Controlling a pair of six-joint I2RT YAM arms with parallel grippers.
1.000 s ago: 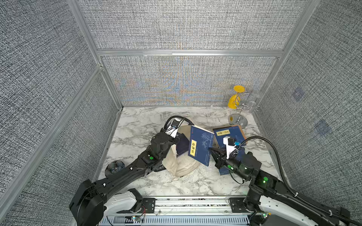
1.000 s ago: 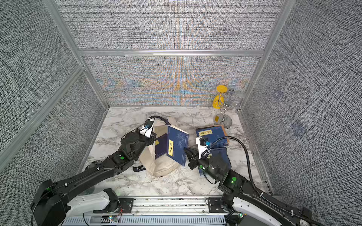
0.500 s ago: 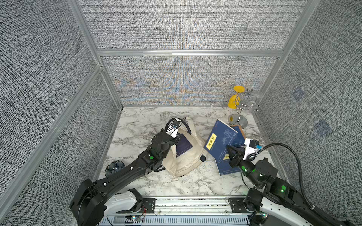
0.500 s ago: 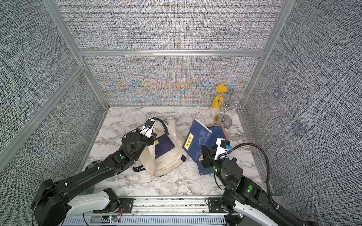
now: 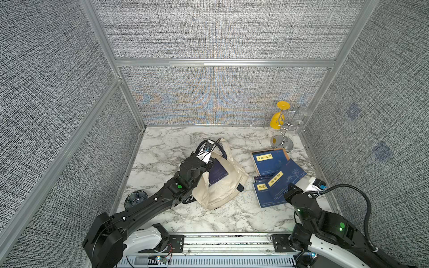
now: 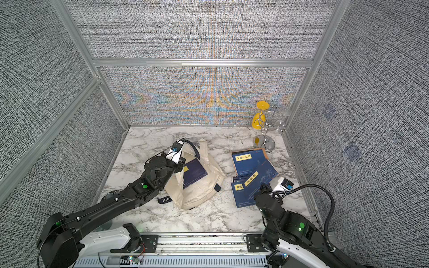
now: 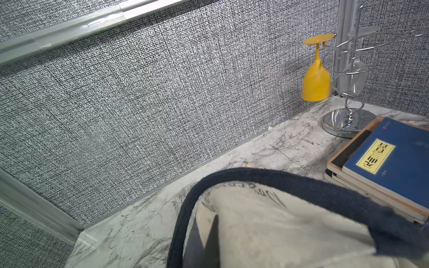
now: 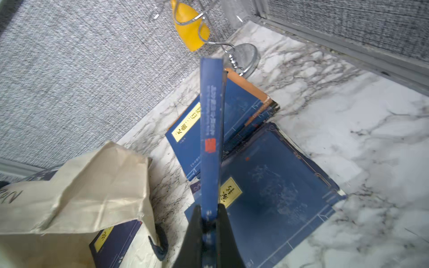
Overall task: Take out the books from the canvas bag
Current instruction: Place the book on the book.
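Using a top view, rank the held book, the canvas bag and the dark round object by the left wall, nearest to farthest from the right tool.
1. Held book: clamped in the right tool.
2. Canvas bag: mid-table, on its left.
3. Dark round object: far left table edge.

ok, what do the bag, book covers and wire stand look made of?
canvas bag: cream woven cloth, matte, creased and slumped.
books: probably card covers, matte navy, printed yellow labels.
wire stand: likely chromed metal, mirror-bright base.
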